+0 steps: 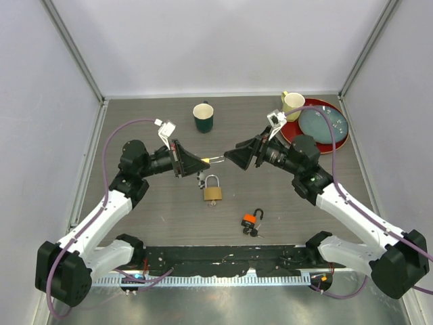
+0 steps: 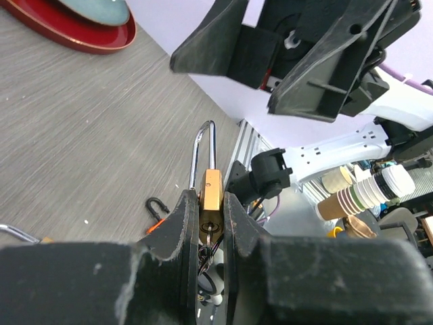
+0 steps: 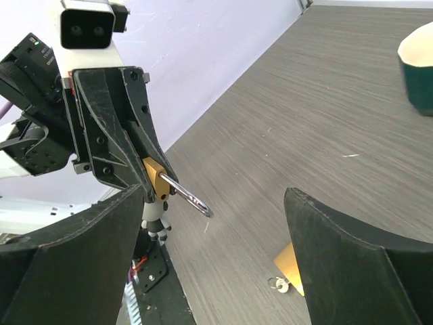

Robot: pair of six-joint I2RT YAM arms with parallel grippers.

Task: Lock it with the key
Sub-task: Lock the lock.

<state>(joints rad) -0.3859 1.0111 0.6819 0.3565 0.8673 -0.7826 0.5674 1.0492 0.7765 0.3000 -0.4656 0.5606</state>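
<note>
Left pincer (image 1: 203, 161) is clamped on a small brass padlock (image 2: 211, 193) above the counter (image 1: 169, 223). The shackle points at the right pincer (image 1: 232, 156), whose jaws stand wide apart close by.

A small brass padlock (image 2: 212, 193) with a silver shackle (image 2: 203, 145) is pinched by its body between the left fingers (image 2: 181, 233), held up off the bench (image 1: 169, 220) with the shackle end pointing out towards the other arm. Below its keyhole end dangles a little figurine charm on a keyring — too small to tell whether a key is inserted.
</note>
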